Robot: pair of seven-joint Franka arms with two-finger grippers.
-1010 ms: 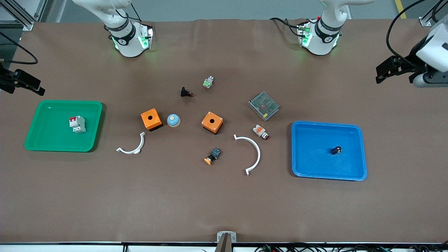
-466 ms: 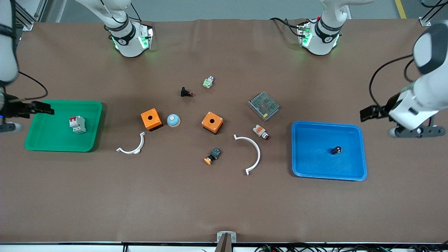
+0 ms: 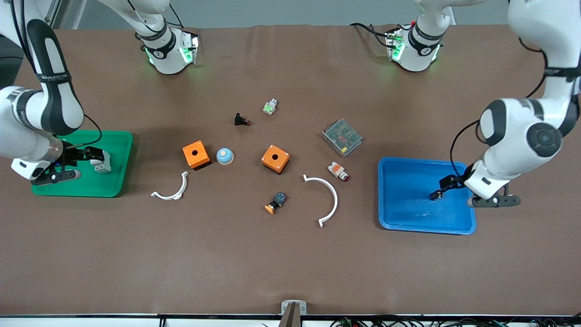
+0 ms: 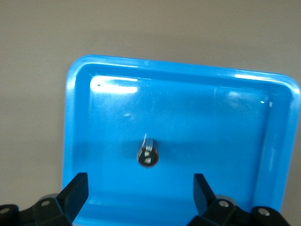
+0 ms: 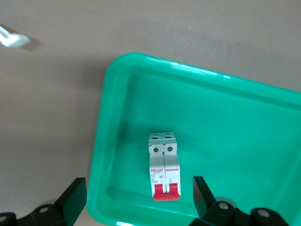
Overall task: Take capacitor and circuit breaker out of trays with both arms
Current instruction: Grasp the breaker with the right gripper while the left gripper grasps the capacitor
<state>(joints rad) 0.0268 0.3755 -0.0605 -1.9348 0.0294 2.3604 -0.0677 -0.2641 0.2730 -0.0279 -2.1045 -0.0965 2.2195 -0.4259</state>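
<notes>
Fingers of the left gripper [image 4: 138, 195] stand spread wide over the blue tray [image 4: 263, 155], holding nothing, and the capacitor [image 4: 148, 154] lies on its side on the tray floor between the lines of the two fingers, apart from both; in the front view the left gripper [image 3: 439, 190] sits right above the capacitor [image 3: 434, 195], which rests toward the tray's [image 3: 408, 218] end nearest the left arm's end of the table, clear of every wall, with bare blue floor all round it. Spread just as wide and also empty, the right gripper [image 5: 138, 197] hangs over the green tray [image 5: 244, 141], and the breaker [image 5: 164, 172] lies flat on the floor in line with the gap between the fingers, its red levers pointing toward the gripper; the front view has the right gripper [image 3: 88, 156] partly covering the breaker [image 3: 100, 164], which sits in the green tray [image 3: 81, 188] near the wall facing the table's middle, with open green floor toward the front camera. Between the trays lie two orange boxes [image 3: 196, 154] [image 3: 275, 159], a mesh-covered box [image 3: 342, 137] and two white curved pieces [image 3: 171, 188] [image 3: 325, 197], all well apart from both trays
</notes>
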